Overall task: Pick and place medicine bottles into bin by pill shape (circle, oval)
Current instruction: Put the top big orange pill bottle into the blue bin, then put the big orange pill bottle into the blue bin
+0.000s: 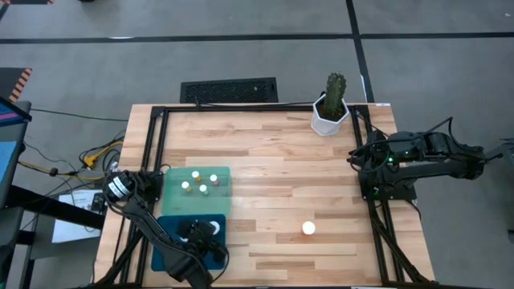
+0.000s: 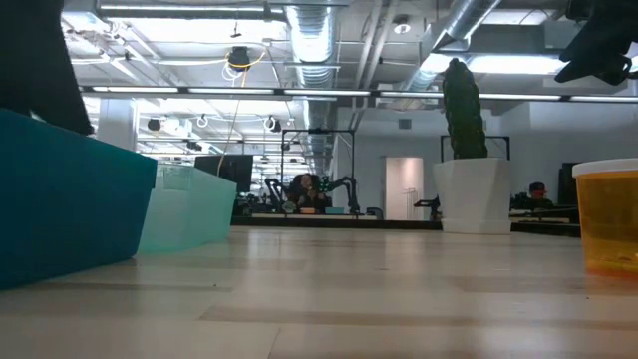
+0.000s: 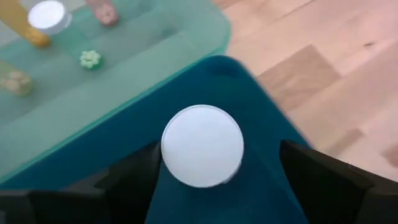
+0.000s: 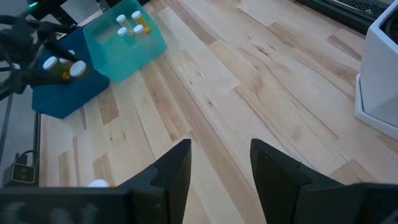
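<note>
Plainly, the hazards are best taken from the largest thing down. The worktop (image 1: 273,160) is bare across its middle, so little trouble is expected from it. At its left edge two trays are set side by side, touching — a pale green tray (image 1: 173,183) farther back, in which four medicine bottles (image 1: 201,181) are seen from above, and a dark blue tray (image 1: 165,237) nearer the front. A white pot with a cactus (image 1: 330,108) is stood at the far right corner, well apart from the work.

The left claw (image 1: 202,238) is held over the dark blue tray with its fingers (image 3: 323,180) spread wide, and a white-capped bottle (image 3: 203,146) is seen between them, seemingly let go inside the tray. Whether the bottle is settled on the tray floor cannot be told. If the claw is lifted at an angle, the cap could be clipped by a finger and the bottle tipped, or the tray's wall could be caught and the tray dragged against its neighbour.

The right claw (image 4: 219,165) is parked at the right edge, partly open and holding nothing. One last bottle (image 1: 308,228) is left upright on the worktop, near the front and right of centre. Being small and round, it could be knocked over and rolled off by an off-centre approach — or dropped in the wrong tray, since its pills cannot be made out.
</note>
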